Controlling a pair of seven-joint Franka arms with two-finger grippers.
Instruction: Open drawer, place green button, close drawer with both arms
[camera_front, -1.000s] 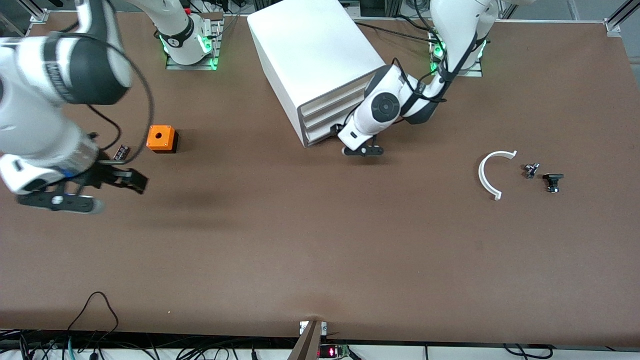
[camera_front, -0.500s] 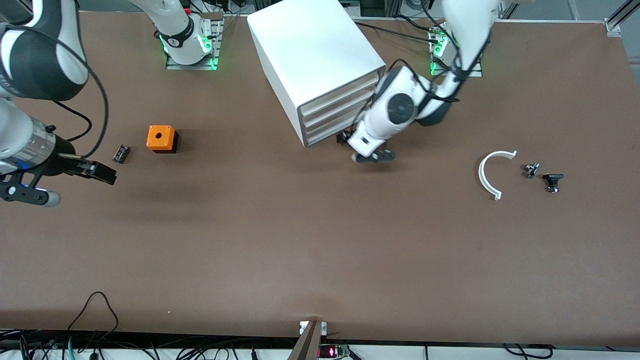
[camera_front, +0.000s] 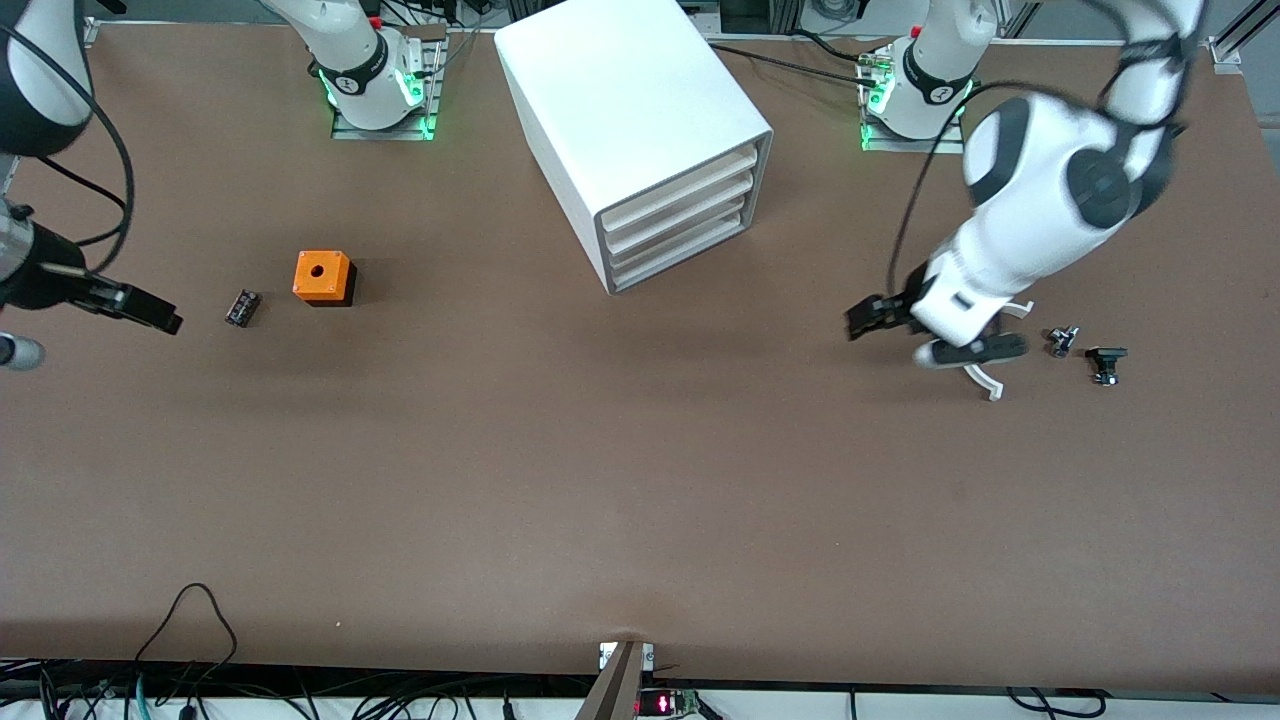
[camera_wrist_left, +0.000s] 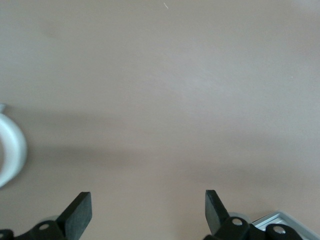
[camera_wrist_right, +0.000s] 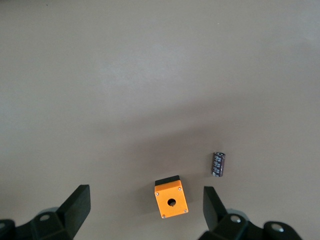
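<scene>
Lowest drawer (camera_front: 680, 250), upper centre, looks shut. Button (camera_front: 1105, 360) sits on the table toward the left arm's end. Left gripper (camera_wrist_left: 146, 199) is spread high above the table, off to the side of the white arc (camera_front: 985, 382). Right gripper (camera_wrist_right: 145, 196) is spread over the orange cube (camera_wrist_right: 171, 198).

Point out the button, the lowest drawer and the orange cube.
button (camera_front: 1105, 362): front view, on its dark cap.
drawer (camera_front: 682, 251): front view, middle of its plain white front.
orange cube (camera_front: 322, 273): front view, top face beside the hole.
</scene>
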